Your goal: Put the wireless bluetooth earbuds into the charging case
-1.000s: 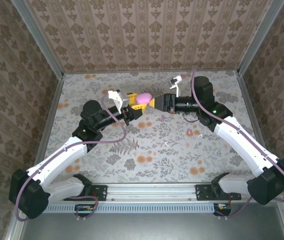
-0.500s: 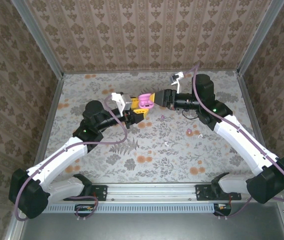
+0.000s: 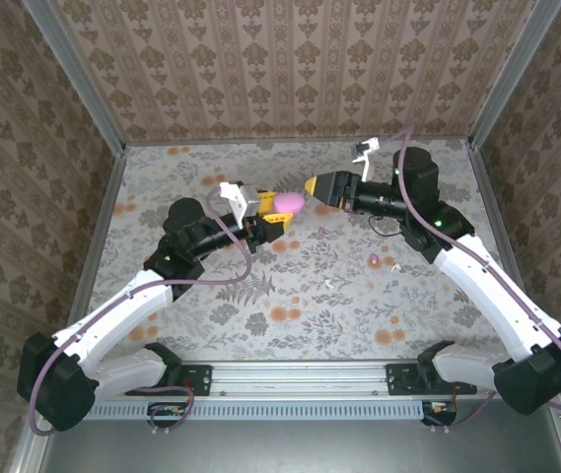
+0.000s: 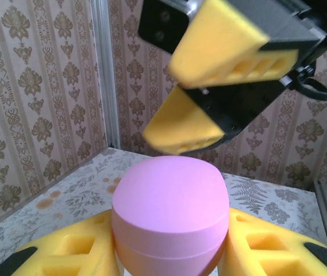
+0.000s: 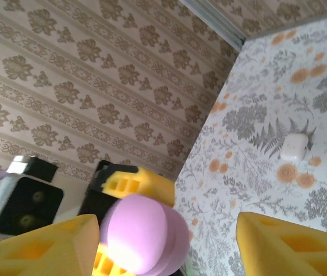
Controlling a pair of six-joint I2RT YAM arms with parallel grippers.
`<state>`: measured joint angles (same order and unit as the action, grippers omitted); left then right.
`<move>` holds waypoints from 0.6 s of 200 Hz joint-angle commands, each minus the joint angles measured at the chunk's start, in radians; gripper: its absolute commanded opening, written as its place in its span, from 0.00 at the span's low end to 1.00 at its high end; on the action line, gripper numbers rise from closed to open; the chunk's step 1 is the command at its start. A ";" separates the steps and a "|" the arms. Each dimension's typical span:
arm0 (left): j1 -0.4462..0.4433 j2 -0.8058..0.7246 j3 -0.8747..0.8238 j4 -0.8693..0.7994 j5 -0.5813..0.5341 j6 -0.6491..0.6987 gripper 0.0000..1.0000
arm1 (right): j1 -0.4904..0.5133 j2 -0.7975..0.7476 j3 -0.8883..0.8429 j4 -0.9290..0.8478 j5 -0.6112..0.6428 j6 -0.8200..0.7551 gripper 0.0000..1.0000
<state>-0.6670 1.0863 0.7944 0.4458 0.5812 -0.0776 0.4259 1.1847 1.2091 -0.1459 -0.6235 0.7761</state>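
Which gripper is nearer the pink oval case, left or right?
Left. The left gripper is clamped on the pink oval case. The right gripper hangs just off the case's far-right side, jaws open, not gripping it.

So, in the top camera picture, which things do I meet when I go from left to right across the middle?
left hand, shut on the case → pink case → right hand, open → tiny pink earbud

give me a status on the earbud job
left gripper shut on pink case, lid closed. right gripper open, close by it. earbuds loose on table. closed lid blocks loading.
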 commanded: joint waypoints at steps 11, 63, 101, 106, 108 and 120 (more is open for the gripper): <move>-0.006 -0.014 0.004 0.051 -0.014 -0.026 0.40 | -0.001 -0.028 -0.004 -0.016 -0.052 -0.069 0.66; -0.006 -0.009 0.003 0.076 -0.008 -0.027 0.40 | -0.001 0.025 -0.020 0.020 -0.105 0.068 0.66; -0.007 -0.003 0.013 0.073 0.000 -0.006 0.41 | 0.015 0.103 -0.049 0.266 -0.206 0.354 0.62; -0.009 -0.002 0.015 0.070 -0.001 -0.001 0.41 | 0.017 0.113 -0.047 0.274 -0.217 0.373 0.61; -0.009 -0.002 0.014 0.069 -0.002 0.001 0.41 | 0.019 0.117 -0.045 0.274 -0.220 0.379 0.61; -0.009 0.001 0.020 0.068 -0.003 0.012 0.41 | 0.023 0.133 -0.039 0.275 -0.238 0.400 0.59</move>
<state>-0.6674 1.0866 0.7944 0.4789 0.5716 -0.0883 0.4358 1.2922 1.1748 0.0105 -0.7727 1.0180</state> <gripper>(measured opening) 0.408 0.610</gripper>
